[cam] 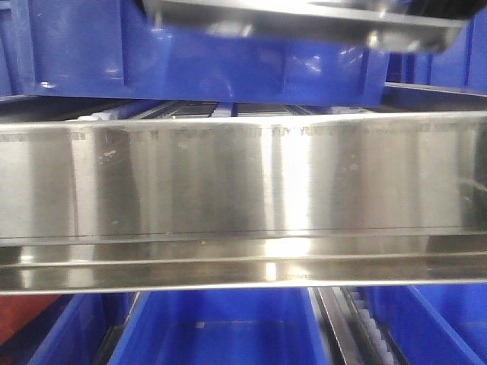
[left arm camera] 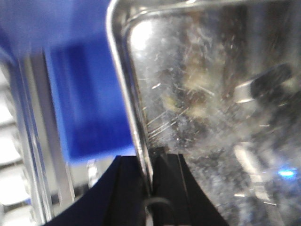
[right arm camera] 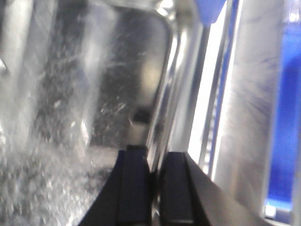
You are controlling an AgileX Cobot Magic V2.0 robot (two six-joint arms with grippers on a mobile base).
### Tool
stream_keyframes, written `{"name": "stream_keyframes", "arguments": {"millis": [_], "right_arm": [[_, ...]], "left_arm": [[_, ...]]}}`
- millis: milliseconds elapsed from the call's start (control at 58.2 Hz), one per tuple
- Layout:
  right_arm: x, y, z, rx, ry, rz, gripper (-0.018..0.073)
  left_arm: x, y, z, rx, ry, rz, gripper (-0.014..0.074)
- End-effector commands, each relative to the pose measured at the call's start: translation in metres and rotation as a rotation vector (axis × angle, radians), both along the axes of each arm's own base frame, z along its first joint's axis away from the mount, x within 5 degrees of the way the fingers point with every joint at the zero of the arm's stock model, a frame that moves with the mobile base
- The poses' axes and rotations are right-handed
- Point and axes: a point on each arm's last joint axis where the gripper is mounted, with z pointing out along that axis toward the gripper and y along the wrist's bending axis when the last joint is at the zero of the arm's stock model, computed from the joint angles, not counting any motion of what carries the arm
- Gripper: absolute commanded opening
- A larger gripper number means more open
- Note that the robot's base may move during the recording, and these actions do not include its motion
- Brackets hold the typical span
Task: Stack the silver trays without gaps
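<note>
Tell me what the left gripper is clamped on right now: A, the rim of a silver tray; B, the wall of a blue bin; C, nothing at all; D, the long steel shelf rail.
A: in the left wrist view the left gripper has its black jaws closed on either side of the silver tray, on its rolled rim.

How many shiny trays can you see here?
1. The tray hangs at the top of the front view over a blue bin, its rims pinched by the left tool and right tool. Others may hide behind the steel rail.
</note>
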Motion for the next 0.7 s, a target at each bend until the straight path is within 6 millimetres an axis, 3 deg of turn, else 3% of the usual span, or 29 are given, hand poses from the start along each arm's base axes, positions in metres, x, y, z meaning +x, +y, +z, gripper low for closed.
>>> {"name": "stream_keyframes", "arguments": {"millis": [0, 395, 688], "right_arm": [[-0.011, -0.001, 0.015, -0.015, -0.054, 0.038, -0.0079], [-0.007, -0.002, 0.076, 0.058, -0.399, -0.002, -0.0079], [0.0, -0.003, 0.089, 0.09, -0.545, -0.031, -0.0079]], "left_arm": [[-0.01, 0.002, 0.028, -0.069, -0.085, -0.031, -0.0019], [-0.006, 0.014, 0.056, -0.069, -0.306, -0.005, -0.0019], [0.001, 0.01, 0.066, -0.126, -0.44, -0.013, -0.0019]]}}
